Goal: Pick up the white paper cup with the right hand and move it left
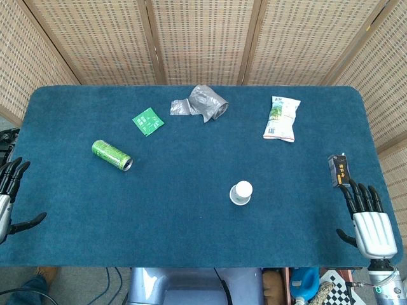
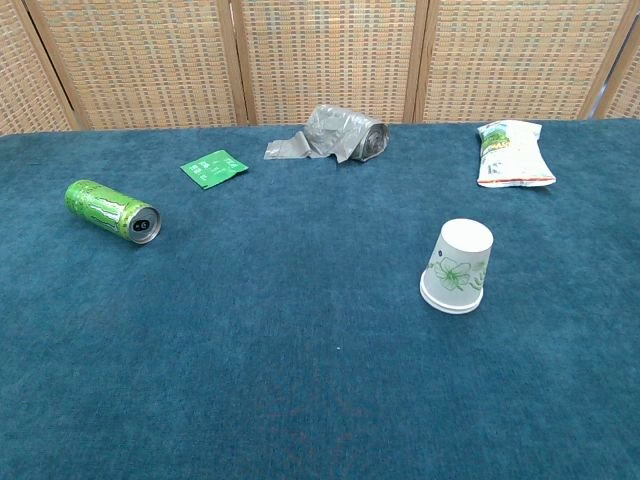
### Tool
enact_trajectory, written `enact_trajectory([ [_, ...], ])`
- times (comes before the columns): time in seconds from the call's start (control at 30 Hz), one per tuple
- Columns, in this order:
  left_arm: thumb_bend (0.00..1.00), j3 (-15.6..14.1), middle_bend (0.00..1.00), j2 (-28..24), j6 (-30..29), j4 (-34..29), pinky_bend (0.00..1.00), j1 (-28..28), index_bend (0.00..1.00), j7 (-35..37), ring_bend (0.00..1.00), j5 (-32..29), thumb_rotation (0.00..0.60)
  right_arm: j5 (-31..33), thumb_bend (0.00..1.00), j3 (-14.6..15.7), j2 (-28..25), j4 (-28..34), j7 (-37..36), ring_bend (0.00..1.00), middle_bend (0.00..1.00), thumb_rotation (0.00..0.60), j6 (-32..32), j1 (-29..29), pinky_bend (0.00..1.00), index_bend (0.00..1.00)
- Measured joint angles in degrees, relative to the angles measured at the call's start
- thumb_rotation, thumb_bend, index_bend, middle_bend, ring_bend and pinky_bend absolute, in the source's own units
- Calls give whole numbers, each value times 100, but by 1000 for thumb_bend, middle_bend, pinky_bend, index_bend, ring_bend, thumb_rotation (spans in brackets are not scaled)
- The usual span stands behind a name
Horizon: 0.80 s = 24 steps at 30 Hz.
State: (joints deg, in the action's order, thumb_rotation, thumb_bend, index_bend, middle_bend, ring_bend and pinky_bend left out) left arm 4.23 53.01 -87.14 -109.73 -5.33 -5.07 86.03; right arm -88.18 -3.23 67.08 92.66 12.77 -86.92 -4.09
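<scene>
On the blue carpeted tabletop (image 1: 191, 241) there is one of each thing: one white paper cup with a green flower print (image 2: 458, 267), standing upside down on its rim; one green drink can (image 2: 112, 210) lying on its side; one small green packet (image 2: 214, 167); one roll of grey plastic bags (image 2: 340, 134); one white-and-green snack bag (image 2: 512, 153); and one small dark packet (image 1: 338, 169) near the right edge. The right hand (image 1: 370, 221) hovers over the right front corner, its fingers (image 1: 361, 196) spread apart and holding nothing. The left hand (image 1: 9, 194) hovers at the left edge, fingers likewise apart and empty. The cup stands right of the tabletop's centre, well apart from the right hand's fingers, to their left.
</scene>
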Motion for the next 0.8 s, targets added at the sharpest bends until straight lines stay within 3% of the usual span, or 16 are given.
enact_trajectory([
  [0.33, 114, 43, 0, -84, 143, 47, 0, -46, 0, 234, 0, -181, 600, -75, 0, 18, -6, 70, -33, 0, 0, 600, 240, -139, 0, 51],
  [0.53, 114, 66, 0, -100, 279, 58, 0, -125, 0, 276, 0, -220, 600, -210, 5, -29, -122, 329, -421, 0, 0, 600, 956, -659, 0, 192],
  [0.67, 114, 60, 0, -116, 317, 52, 0, -149, 0, 280, 0, -226, 600, -176, 96, -139, -169, 466, -830, 0, 0, 600, 1522, -1077, 0, 290],
  [0.8, 114, 65, 0, -99, 299, 46, 0, -147, 0, 231, 0, -249, 600, 71, 104, -342, -111, 522, -1099, 0, 0, 600, 2079, -1545, 0, 303],
])
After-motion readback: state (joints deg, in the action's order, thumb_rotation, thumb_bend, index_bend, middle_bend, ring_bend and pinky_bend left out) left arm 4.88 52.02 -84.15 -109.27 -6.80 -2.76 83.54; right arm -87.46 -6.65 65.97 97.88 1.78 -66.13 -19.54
